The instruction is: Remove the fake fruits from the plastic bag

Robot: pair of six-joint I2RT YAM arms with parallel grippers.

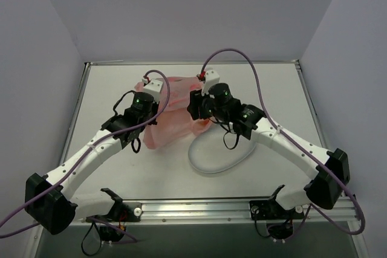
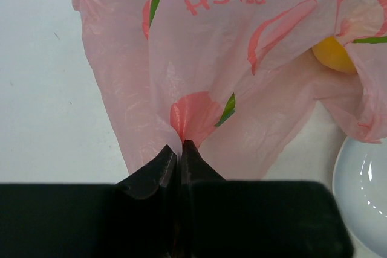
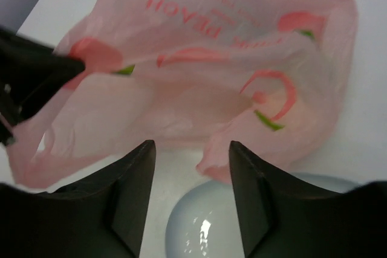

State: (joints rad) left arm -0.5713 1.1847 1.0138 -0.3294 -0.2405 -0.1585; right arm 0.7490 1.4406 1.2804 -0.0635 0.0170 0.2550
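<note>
The bag [image 1: 174, 116] lies crumpled on the table [image 1: 115, 89] between the two wrists, far from the arm bases. It is thin, pink and translucent, printed with darker peach shapes, green leaves and the words "PEACH".

The left gripper [image 2: 180, 145] is closed tight, and a fold of the bag's near edge, at a printed peach, is pinched between its fingertips. From that pinch the film is drawn up into a gathered point. In the right wrist view the same left gripper [image 3: 68, 64] is seen at the left, clamped on the bag's corner.

The right gripper [image 3: 190, 146] is held above the bag's near edge with its jaws standing apart; nothing is gripped between them, and no contact with the film can be made out.

One yellow fruit [image 2: 334, 56] is seen through the bag's folds at the right side, inside the bag. Other fruits cannot be made out.

A white plate [image 2: 363, 194] rests on the table just beside the bag, and its far rim is overlapped by the bag's edge.
</note>
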